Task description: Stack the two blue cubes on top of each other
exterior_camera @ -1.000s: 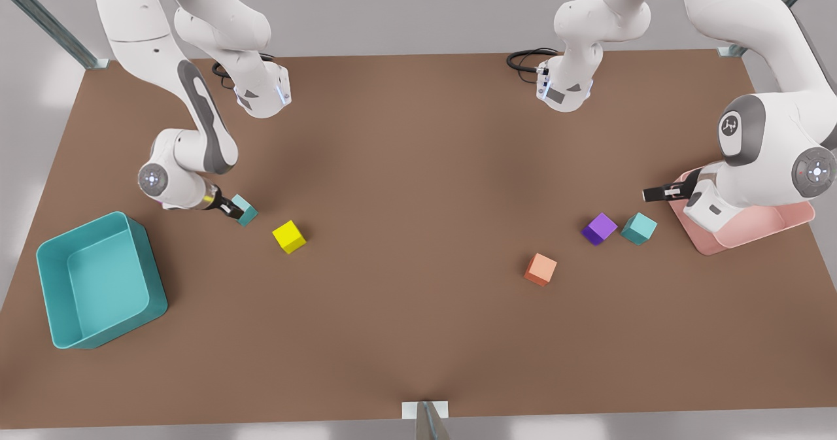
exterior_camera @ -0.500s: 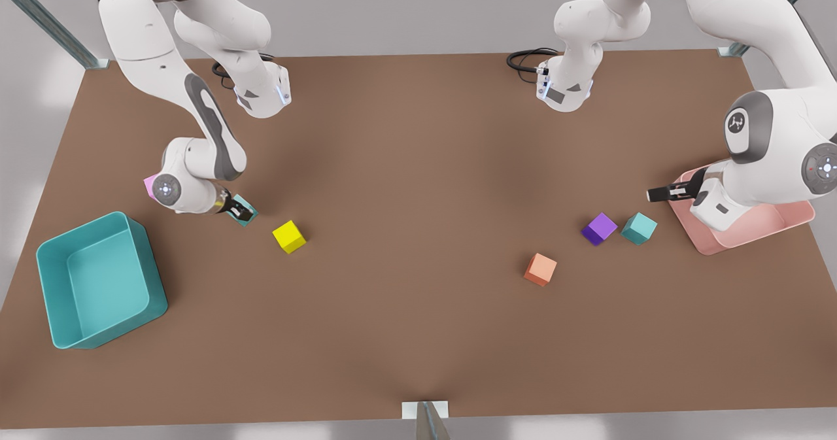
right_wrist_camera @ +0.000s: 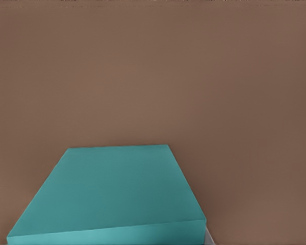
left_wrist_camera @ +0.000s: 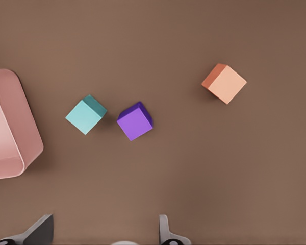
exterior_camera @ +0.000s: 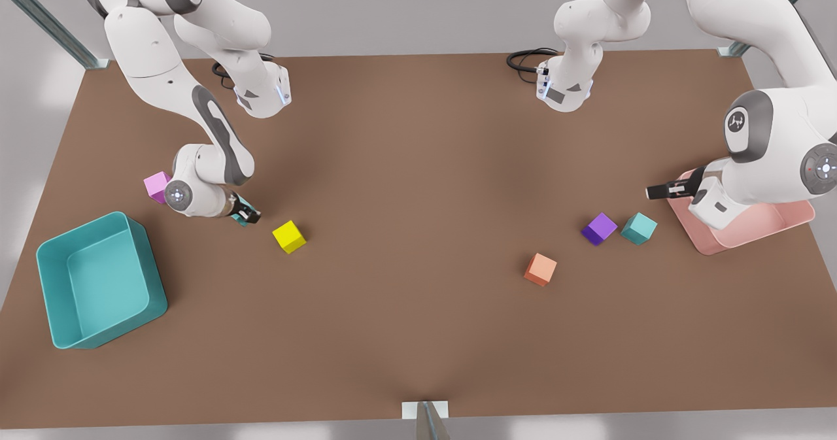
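One blue cube (exterior_camera: pixel 639 227) rests on the table at the front view's right, beside a purple cube (exterior_camera: pixel 599 228); the left wrist view shows the same blue cube (left_wrist_camera: pixel 85 114) some way ahead of my left gripper (left_wrist_camera: pixel 102 227). That left gripper (exterior_camera: pixel 655 192) hovers open and empty at the edge of the pink tray (exterior_camera: pixel 752 231). The other blue cube (exterior_camera: pixel 238 221) lies at the front view's left, mostly covered by my right gripper (exterior_camera: pixel 246 216), which sits directly on top of it. In the right wrist view this cube (right_wrist_camera: pixel 112 194) looms very close.
A yellow cube (exterior_camera: pixel 288 236) sits just right of the right gripper, and a pink cube (exterior_camera: pixel 157 186) just left of its wrist. An orange cube (exterior_camera: pixel 540 269) lies nearer the front. A large teal bin (exterior_camera: pixel 98 280) stands at the front left.
The right arm's wrist has swung over its blue cube, hiding most of it and uncovering the pink cube. The left gripper has barely shifted. No cube has moved.
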Controlling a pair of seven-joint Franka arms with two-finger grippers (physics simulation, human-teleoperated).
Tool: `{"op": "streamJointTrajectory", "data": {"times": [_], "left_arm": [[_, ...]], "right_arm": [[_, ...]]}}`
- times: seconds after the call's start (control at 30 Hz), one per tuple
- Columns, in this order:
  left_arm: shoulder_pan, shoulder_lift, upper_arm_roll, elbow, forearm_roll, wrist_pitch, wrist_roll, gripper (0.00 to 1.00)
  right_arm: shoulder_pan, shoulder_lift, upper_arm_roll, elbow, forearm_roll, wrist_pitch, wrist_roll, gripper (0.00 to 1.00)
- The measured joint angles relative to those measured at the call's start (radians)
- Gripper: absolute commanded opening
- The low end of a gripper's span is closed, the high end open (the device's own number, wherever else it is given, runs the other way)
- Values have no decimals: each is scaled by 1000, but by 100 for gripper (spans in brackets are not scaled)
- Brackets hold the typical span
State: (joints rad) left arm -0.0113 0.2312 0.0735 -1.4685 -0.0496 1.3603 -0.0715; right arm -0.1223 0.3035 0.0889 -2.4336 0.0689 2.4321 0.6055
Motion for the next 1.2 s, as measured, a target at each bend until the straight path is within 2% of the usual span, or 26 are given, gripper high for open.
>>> {"op": "streamJointTrajectory", "data": {"times": [0.13, 0.3, 0.43, 0.57, 0.63, 0.73, 0.87, 1.03, 1.2], "left_arm": [[1, 0, 1, 1, 1, -6, 0, 100], [1, -1, 1, 4, 1, -10, 0, 100], [-3, -1, -1, 1, -2, -16, -1, 100], [0, -1, -2, -2, -4, -22, -1, 100], [-3, 0, -3, 0, -3, -19, -1, 100], [9, 32, 9, -2, -1, 10, -5, 100], [53, 57, 76, -155, -5, 155, -49, 100], [46, 45, 122, -400, -31, 377, -145, 100], [54, 59, 143, -551, -118, 608, -239, 100]], "right_arm": [[-6, -3, 0, 11, 6, 3, -12, 62], [-9, -37, 9, 67, 26, -29, -38, 60], [-1, -82, 91, 165, 142, -102, -55, 60], [56, -78, 133, 397, 277, -212, -60, 60], [192, -9, 135, 564, 313, -248, -32, 60], [428, 180, 133, 876, 315, -281, 56, 60], [645, 453, 129, 1202, 219, -263, 208, 60], [754, 601, 120, 1279, 39, -196, 380, 61], [798, 672, 95, 1283, -44, -120, 519, 62]]}}
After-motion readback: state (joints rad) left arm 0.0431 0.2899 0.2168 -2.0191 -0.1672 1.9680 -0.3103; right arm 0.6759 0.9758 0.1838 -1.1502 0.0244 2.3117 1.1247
